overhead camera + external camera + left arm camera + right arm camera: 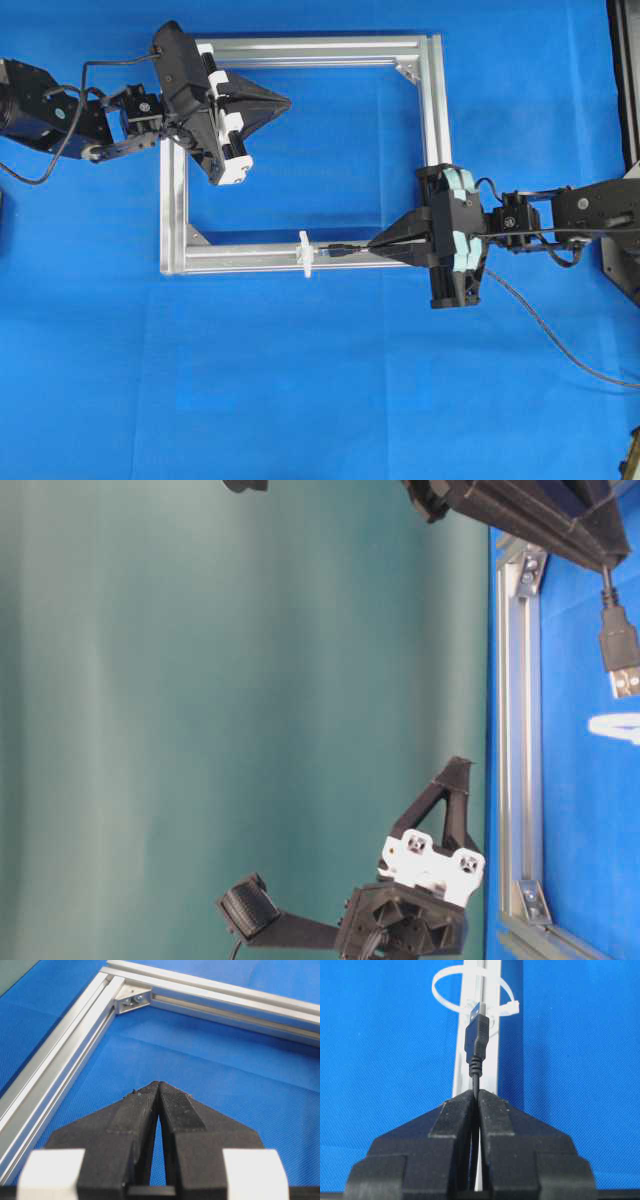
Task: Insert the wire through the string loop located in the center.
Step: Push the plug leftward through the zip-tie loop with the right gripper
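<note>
My right gripper (478,1092) is shut on the wire (476,1042), just behind its dark plug. The plug's metallic tip points at the white string loop (442,997), which stands upright on the near bar of the silver frame (491,1055). Overhead, the plug (340,250) lies a short way right of the string loop (305,253), with the right gripper (372,246) over the frame's front bar. The wire's tail (545,335) trails off to the lower right. My left gripper (288,100) hovers shut and empty inside the frame's back left part, fingertips pressed together (159,1083).
The rectangular aluminium frame (430,110) lies on a blue cloth, with triangular corner brackets (131,1000) inside its corners. Dark equipment (625,80) stands at the right edge.
</note>
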Robot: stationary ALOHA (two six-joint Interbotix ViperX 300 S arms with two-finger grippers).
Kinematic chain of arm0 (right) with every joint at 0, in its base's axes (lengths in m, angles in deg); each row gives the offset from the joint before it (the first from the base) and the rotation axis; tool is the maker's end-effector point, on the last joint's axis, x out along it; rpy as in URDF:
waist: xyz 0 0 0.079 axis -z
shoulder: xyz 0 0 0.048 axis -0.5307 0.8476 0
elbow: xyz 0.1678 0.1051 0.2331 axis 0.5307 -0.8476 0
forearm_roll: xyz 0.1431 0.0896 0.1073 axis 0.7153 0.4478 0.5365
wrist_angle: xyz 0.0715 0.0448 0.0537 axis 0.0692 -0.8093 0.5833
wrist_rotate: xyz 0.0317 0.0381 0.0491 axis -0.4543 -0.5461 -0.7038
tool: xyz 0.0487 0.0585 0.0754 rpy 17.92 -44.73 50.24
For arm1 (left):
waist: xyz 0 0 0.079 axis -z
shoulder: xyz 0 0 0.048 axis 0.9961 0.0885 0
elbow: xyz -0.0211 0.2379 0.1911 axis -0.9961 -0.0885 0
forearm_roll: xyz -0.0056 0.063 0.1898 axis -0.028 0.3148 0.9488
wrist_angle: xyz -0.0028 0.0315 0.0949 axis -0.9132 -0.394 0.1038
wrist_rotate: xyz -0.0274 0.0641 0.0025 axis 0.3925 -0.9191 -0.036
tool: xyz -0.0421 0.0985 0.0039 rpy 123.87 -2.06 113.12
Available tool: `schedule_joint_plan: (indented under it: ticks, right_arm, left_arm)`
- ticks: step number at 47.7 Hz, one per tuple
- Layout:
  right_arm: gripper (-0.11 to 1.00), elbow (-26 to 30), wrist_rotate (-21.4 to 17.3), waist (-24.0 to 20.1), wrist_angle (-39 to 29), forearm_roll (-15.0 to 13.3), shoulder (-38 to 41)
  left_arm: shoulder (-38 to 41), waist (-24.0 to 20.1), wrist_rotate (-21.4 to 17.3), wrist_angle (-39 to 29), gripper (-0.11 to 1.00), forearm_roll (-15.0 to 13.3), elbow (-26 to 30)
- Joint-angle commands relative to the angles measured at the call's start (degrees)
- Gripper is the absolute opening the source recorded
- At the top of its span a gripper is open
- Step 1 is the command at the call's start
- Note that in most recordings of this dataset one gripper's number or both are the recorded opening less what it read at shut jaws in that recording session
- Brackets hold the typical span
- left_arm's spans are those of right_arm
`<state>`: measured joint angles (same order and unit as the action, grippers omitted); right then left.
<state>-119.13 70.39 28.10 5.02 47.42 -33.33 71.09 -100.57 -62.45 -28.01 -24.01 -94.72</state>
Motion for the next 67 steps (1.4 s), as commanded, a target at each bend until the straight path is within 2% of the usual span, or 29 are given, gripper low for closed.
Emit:
schedule_joint_plan:
  ticks: [1,34,67]
  right_arm:
    - [-0.02,1.32,0.0,0.09,0.97,0.09,-0.09]
    - [-0.02,12.22,0.0,-0.97,0.7,0.09,8.96]
    - [-0.02,13.01,0.0,-1.05,0.62,0.09,9.84]
  left_arm:
    - [-1.93,0.18,0.0,0.26,0.0,0.18,0.35]
    - [-1.93,0.35,-0.26,0.26,0.0,0.18,0.35]
    - [-1.93,0.35,0.09,0.26,0.0,0.18,0.26]
